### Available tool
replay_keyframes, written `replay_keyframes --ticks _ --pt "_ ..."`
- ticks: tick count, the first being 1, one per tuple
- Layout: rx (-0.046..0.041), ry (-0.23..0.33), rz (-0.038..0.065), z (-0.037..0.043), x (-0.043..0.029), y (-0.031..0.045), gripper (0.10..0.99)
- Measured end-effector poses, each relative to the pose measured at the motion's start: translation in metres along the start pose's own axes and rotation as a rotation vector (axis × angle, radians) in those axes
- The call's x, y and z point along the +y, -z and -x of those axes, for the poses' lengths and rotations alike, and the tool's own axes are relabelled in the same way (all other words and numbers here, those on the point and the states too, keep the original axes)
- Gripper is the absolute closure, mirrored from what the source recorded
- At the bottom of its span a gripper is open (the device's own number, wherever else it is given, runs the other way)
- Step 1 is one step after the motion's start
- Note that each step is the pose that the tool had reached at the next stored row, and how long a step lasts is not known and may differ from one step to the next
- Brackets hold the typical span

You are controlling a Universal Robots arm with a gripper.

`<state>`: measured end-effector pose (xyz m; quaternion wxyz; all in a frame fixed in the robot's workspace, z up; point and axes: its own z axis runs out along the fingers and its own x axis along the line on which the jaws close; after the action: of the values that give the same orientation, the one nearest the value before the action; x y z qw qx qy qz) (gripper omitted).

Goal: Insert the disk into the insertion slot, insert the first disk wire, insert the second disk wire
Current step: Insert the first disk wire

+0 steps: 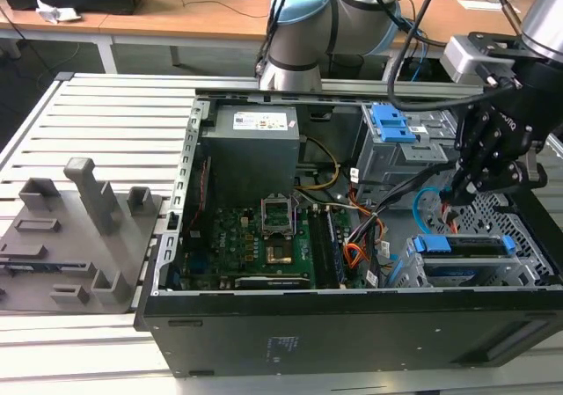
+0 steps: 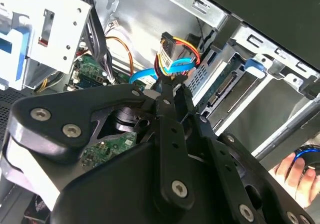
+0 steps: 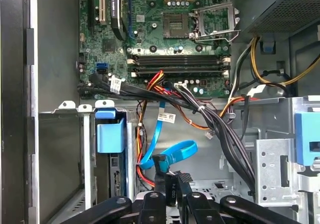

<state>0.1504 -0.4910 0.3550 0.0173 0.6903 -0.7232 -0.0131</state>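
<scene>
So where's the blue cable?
The blue cable loops just beyond the claw in both wrist views, beside the orange wires, at the exterior view's right.

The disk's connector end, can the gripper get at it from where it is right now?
Probably yes. The gripper, part open around the first disk wire, faces the disk in the insertion slot with open space between. The second disk wire loops across the plug and might snag.

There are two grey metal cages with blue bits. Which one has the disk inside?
The low insertion slot: the blue-framed disk sits inside. The taller cage behind it carries just a blue latch.
</scene>
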Motion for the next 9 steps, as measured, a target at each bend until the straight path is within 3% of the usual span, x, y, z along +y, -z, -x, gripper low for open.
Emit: replay_keyframes --ticks 2,5,8,9 --pt "0.0006 0.000 0.000 0.0065 0.0003 -0.0002 0.847" --pt "0.0068 0.000 0.000 0.0069 0.0002 -0.0021 0.847" --pt "0.0264 -0.001 -0.001 0.0052 0.0000 -0.0044 0.847" --pt "0.0287 -0.001 -0.001 0.0042 -0.0001 -0.0050 0.847"
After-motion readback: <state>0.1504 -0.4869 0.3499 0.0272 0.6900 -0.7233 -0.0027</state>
